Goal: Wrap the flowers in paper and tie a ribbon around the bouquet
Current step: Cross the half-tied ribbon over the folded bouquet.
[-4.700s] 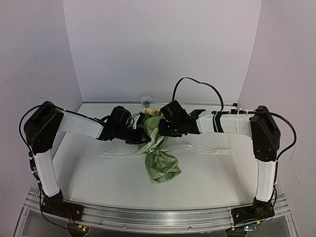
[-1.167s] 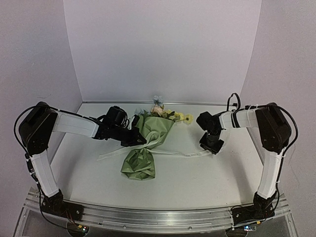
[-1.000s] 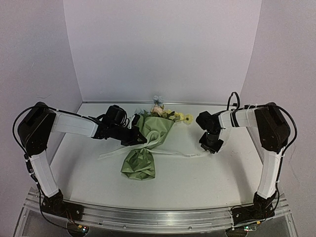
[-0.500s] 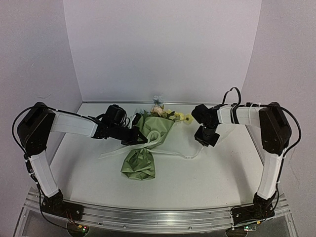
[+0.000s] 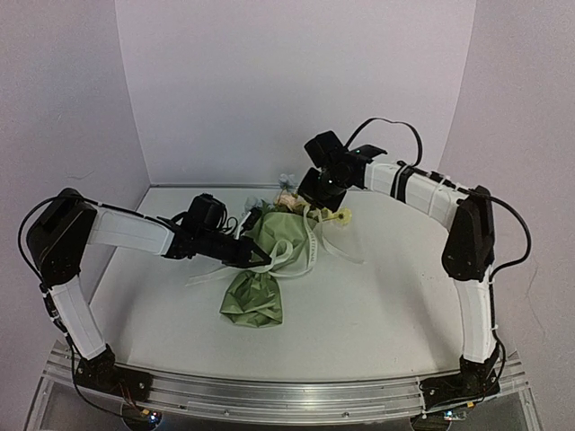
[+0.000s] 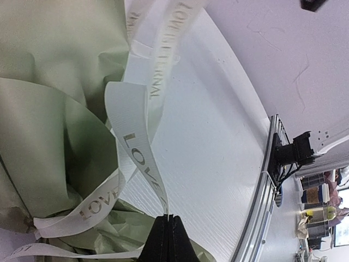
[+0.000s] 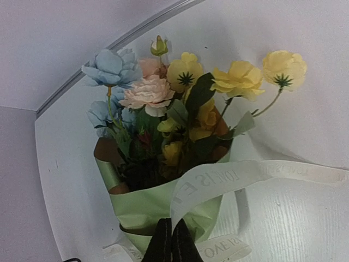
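Paper is already wrapped round the flowers mid-table, and the ribbon loops the neck, though I can't tell if any knot is formed, so tying remains. Both claws are pressed together, each pinching ribbon: left gripper beside the paper, right gripper up over the flowers. Bare table lies to the right; the back wall is close behind.

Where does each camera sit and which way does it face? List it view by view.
Top external: above and behind the bases, looking down at the bouquet on the table; both arms, left gripper and right gripper show.
Left wrist: on the left wrist, looking along its shut fingers at the ribbon and paper.
Right wrist: over the bouquet, looking past its shut fingers at the flowers.
Shared: both wrist views show the ribbon pinched between shut fingers.
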### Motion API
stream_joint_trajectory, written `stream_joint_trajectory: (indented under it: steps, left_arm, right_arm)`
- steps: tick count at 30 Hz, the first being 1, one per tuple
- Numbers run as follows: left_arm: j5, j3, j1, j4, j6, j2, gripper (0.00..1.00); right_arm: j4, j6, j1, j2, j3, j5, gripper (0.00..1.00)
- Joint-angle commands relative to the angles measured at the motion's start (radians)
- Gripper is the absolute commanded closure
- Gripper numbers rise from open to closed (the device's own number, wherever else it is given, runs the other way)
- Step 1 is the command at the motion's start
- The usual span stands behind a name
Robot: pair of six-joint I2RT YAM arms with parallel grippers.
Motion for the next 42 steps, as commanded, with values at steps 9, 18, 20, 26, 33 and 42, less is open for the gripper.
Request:
stream_joint_trajectory:
  steps: [9, 18, 20, 26, 33, 42]
  left_arm:
    - [0.064, -0.071, -0.036, 0.079, 0.089, -0.08, 0.99]
    - [0.001, -0.106, -0.043, 0.143, 0.058, -0.059, 0.97]
    - [-0.027, -0.106, -0.043, 0.145, 0.044, -0.038, 0.98]
    - [-0.069, -0.148, -0.042, 0.285, -0.054, -0.019, 0.98]
    - [-0.04, -0.169, -0.011, 0.414, -0.145, 0.016, 0.98]
    - [0.089, -0.139, 0.041, 0.575, -0.295, 0.113, 0.97]
  right_arm:
    - [0.204, 0.055, 0.054, 0.181, 0.211, -0.112, 1.0]
    - [0.363, 0.064, 0.073, 0.208, 0.23, -0.303, 1.0]
    - [0.389, 0.049, 0.071, 0.206, 0.209, -0.359, 1.0]
    - [0.45, 0.036, 0.034, 0.167, 0.107, -0.523, 1.0]
    - [0.455, 0.008, 0.018, 0.168, 0.099, -0.68, 1.0]
    - [0.46, -0.019, 0.02, 0.186, 0.073, -0.789, 1.0]
